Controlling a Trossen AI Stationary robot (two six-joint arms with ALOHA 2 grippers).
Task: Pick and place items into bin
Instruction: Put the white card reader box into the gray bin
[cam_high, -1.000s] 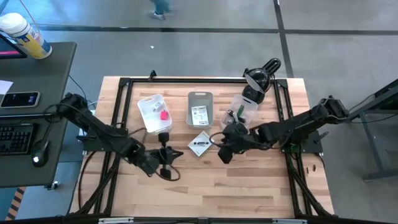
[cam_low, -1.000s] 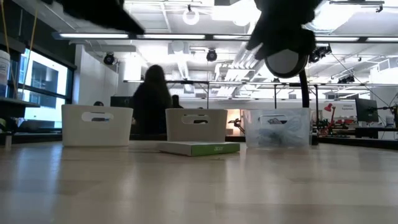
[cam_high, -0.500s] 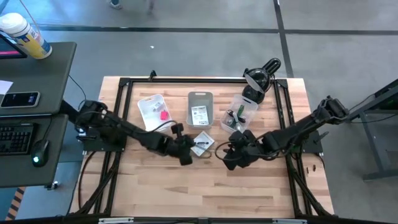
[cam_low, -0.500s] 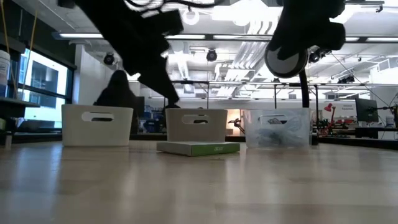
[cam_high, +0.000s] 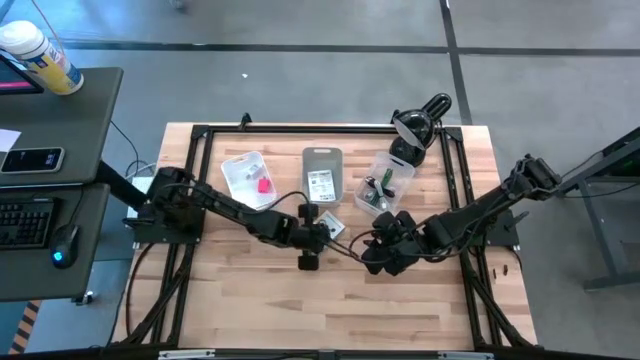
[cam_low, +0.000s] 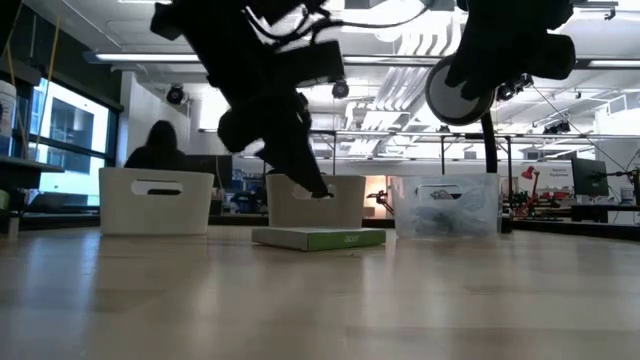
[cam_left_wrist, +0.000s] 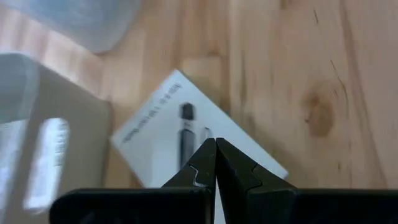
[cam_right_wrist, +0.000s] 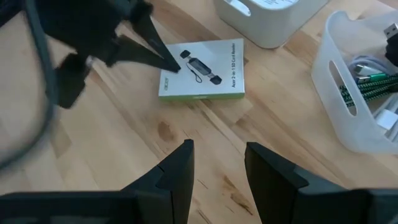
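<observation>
Wooden table (cam_high: 330, 295) with a black frame, seen from above; three bins stand in a row along its far half. Left gripper (cam_high: 309, 228), at the end of the left arm reaching across from the table's left side, hangs over the white boxed card (cam_high: 326, 229) that lies flat on the wood just in front of the grey middle bin (cam_high: 321, 175). Its fingers (cam_left_wrist: 205, 167) are pressed together, tips pointing down at the black picture printed on the box; whether they touch the box cannot be told. Right gripper (cam_high: 383, 252) hovers just to the right of the box, near the left gripper, with its fingers (cam_right_wrist: 175, 171) apart and nothing between them. Beyond the left gripper, the white left bin (cam_high: 247, 180) contains a pink block (cam_high: 265, 185); beyond the right gripper, the clear right bin (cam_high: 386, 182) contains coiled cables, one of them green and black. In the low view a person (cam_low: 158, 147) shows in the room behind the white bin.
</observation>
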